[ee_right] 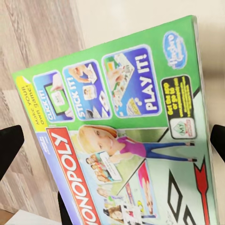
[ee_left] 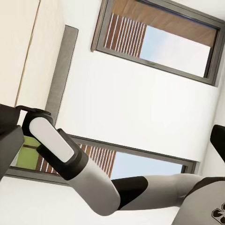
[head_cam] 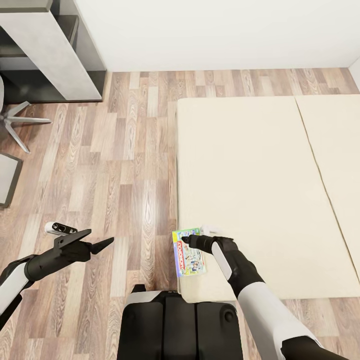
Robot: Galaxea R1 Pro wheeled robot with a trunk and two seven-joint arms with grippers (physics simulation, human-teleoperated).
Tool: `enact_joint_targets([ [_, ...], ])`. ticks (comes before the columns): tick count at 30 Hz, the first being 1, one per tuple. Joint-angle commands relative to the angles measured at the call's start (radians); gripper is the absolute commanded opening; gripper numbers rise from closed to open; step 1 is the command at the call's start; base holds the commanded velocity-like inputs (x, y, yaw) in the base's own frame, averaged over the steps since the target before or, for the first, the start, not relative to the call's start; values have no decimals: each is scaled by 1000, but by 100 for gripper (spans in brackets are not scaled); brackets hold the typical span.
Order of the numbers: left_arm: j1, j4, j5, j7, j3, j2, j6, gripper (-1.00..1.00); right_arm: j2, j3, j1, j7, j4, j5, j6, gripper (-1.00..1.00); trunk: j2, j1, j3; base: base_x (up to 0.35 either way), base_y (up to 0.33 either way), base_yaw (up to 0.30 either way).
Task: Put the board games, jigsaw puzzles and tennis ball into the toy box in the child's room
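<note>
A Monopoly board game (head_cam: 190, 259) lies flat on the near left corner of the cream bed (head_cam: 260, 180), its left side jutting over the mattress edge. My right gripper (head_cam: 189, 241) hovers at the box's far end. In the right wrist view the green printed lid (ee_right: 126, 131) sits close up between the two spread black fingertips (ee_right: 9, 150), so the gripper (ee_right: 112, 143) is open. My left gripper (head_cam: 96, 241) hangs open over the wooden floor, well left of the bed, holding nothing.
The table (head_cam: 47, 47), pale grey top on a dark frame, stands at the far left against the white wall. A chair base (head_cam: 17, 120) sits beside it. Wooden floor (head_cam: 125, 165) lies between table and bed. The left wrist view shows my right arm (ee_left: 70, 159) and a window.
</note>
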Motion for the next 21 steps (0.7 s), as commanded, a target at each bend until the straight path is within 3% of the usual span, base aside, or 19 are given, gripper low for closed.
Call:
enact_joint_targets([
  [1,-1,0,4,-2,-2,1,5,100,0,0,0,2,-1,1,5,100,-2,1,-1,1,1,0],
  [21,-1,1,4,-2,-2,1,5,100,0,0,0,2,-2,1,5,100,-2,1,-1,26,30,0],
])
